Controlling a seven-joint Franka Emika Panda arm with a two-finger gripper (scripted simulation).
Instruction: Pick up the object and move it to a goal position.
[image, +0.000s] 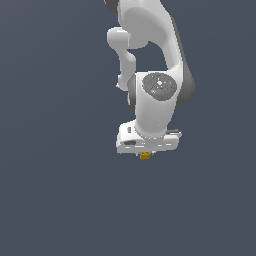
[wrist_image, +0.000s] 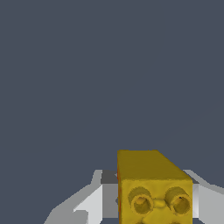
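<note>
In the exterior view the white Panda arm (image: 155, 60) reached down with its hand (image: 146, 154) pointing at the plain dark grey surface (image: 55, 200). The mustard-yellow studded block (image: 145, 155) peeked out just beneath the hand's underside, small against it. The wrist view showed the same block (wrist_image: 151, 188) close up, with two round studs on the face turned toward the camera, sitting between the pale fingers (wrist_image: 94, 201), which flanked it on either side. The fingers appeared to press against its sides, so the hand seemed closed on the block, though the contact itself lay at the frame's edge and was not fully shown. Whether the block rested on the surface or had been lifted clear of it could not be told, since the flat grey ground gave no shadow or edge to judge by.

By my reading, the grasp was made and the carry was the step in hand. No goal marker was visible in either view, so the next move called for keeping a firm squeeze while translating toward a target lying somewhere outside these frames.
</note>
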